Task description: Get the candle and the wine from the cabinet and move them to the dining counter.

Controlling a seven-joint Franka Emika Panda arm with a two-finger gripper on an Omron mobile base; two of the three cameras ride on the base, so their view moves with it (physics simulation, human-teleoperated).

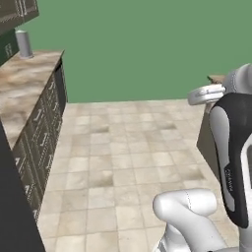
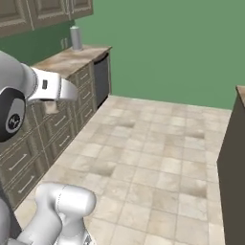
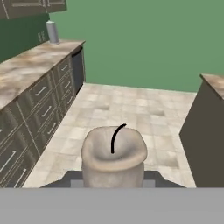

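In the hand view the candle [image 3: 113, 154], a pale stubby cylinder with a curved black wick, stands upright close to the camera. My gripper [image 3: 113, 178] is shut on its base, with dark fingers [image 3: 70, 178] showing on either side of it. The dining counter [image 3: 213, 81] is ahead on the right, with its marbled top edge also in the base views [image 2: 241, 94] [image 1: 215, 78]. The beige wall cabinet [image 2: 43, 12] [image 3: 26, 5] hangs at the upper left. The wine is out of view.
A marbled worktop [image 1: 27, 81] [image 2: 67, 60] [image 3: 30, 65] over drawer units runs along the left, with a grey canister [image 1: 23, 44] [image 2: 75, 38] [image 3: 52, 32] at its far end. Tiled floor [image 2: 153, 153] lies between it and the dining counter. A green wall closes the back.
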